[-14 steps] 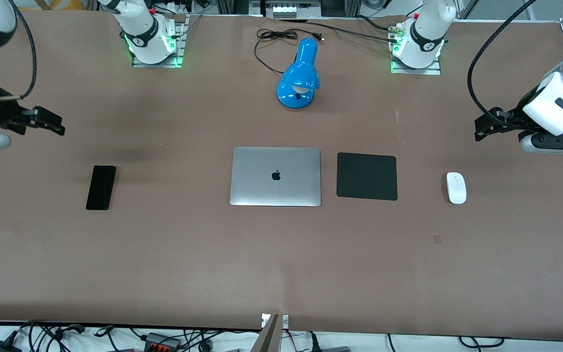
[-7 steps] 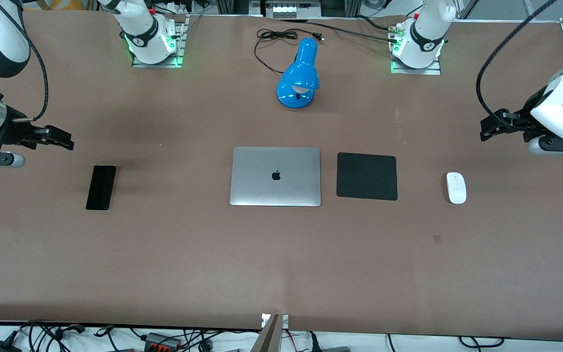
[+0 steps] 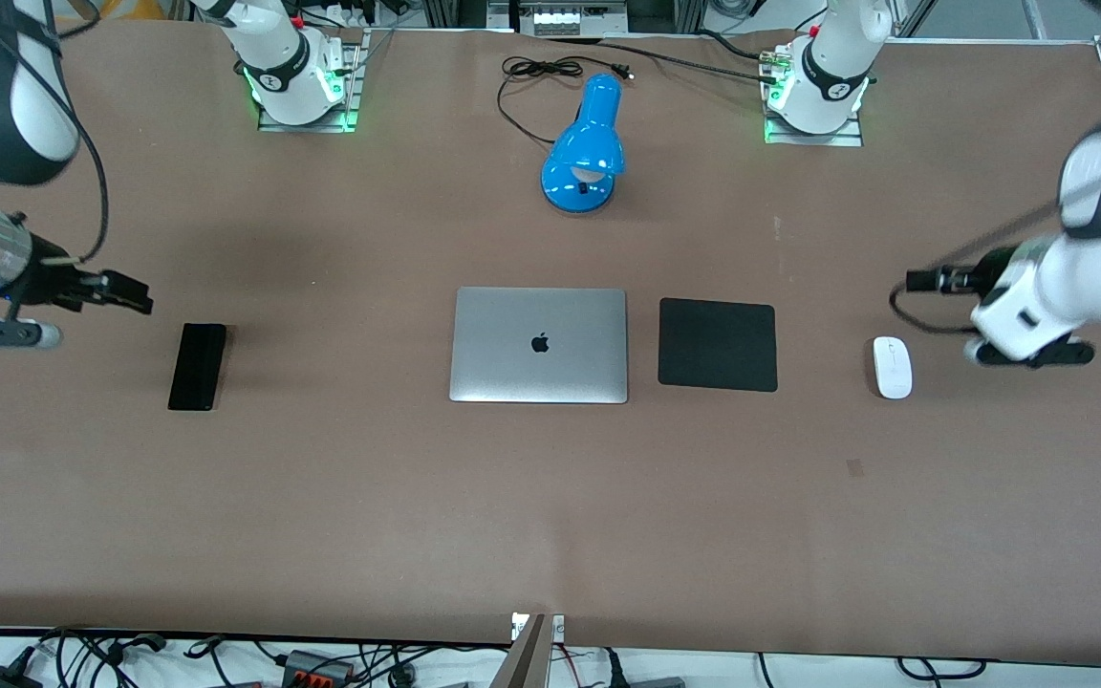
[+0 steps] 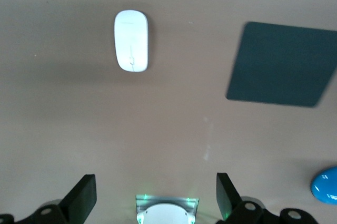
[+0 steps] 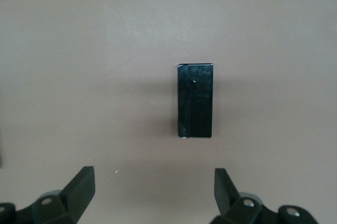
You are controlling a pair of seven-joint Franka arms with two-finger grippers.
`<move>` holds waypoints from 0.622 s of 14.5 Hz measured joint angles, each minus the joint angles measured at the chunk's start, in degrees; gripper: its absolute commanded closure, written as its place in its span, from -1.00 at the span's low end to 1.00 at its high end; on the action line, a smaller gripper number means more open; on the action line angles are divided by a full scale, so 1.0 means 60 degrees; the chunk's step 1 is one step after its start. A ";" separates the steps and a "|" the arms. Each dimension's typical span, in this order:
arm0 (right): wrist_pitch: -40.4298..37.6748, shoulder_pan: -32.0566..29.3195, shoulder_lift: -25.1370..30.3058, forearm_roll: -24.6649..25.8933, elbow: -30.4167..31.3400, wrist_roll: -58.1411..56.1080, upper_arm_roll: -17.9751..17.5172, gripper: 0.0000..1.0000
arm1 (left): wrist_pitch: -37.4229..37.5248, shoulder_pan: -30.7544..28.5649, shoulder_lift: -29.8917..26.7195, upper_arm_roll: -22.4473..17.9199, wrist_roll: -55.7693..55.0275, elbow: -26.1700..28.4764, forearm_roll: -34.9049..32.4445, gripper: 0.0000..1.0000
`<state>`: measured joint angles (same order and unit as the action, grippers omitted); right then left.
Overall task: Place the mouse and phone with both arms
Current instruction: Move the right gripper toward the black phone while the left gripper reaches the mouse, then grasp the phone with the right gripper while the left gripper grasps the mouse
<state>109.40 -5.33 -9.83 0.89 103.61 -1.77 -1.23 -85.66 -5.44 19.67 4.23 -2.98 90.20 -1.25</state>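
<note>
The white oval mouse (image 3: 892, 367) lies on the brown table toward the left arm's end, and it also shows in the left wrist view (image 4: 131, 40). The black phone (image 3: 197, 367) lies flat toward the right arm's end, and it also shows in the right wrist view (image 5: 195, 100). My left gripper (image 3: 923, 280) hangs open and empty over bare table close to the mouse, with its fingers (image 4: 79, 202) wide apart. My right gripper (image 3: 125, 291) hangs open and empty over bare table close to the phone, with its fingers (image 5: 80, 188) wide apart.
A closed silver laptop (image 3: 539, 345) lies mid-table. A black mouse pad (image 3: 718, 344) lies between it and the mouse. A blue desk lamp (image 3: 586, 148) with a black cord stands farther from the front camera. The arm bases (image 3: 813, 91) stand along that edge.
The left arm has swung in and down, bringing its gripper close to the mouse. The right gripper has moved down toward the phone. Mouse and phone have not moved.
</note>
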 measured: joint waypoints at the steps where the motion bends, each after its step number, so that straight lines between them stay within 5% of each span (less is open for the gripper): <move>1: 0.0203 -0.0073 -0.0258 0.0055 0.0091 0.0000 0.0010 -1.00 | -0.0689 -0.0245 0.0261 -0.0006 0.0159 0.0200 -0.0024 -1.00; 6: 0.1420 -0.0441 -0.1971 0.0336 0.0237 -0.0001 0.0041 -1.00 | -0.6214 -0.1130 0.0515 -0.0025 0.1169 0.3162 -0.0682 -1.00; 9: 0.2044 -0.0479 -0.2848 0.0616 0.0238 0.0000 0.0045 -1.00 | -0.8359 -0.1157 0.0495 0.0026 0.1194 0.4563 -0.0720 -1.00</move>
<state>121.66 -8.20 -26.92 4.58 105.04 -1.78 -0.96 -135.81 -12.38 22.64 4.38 4.19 117.57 -5.57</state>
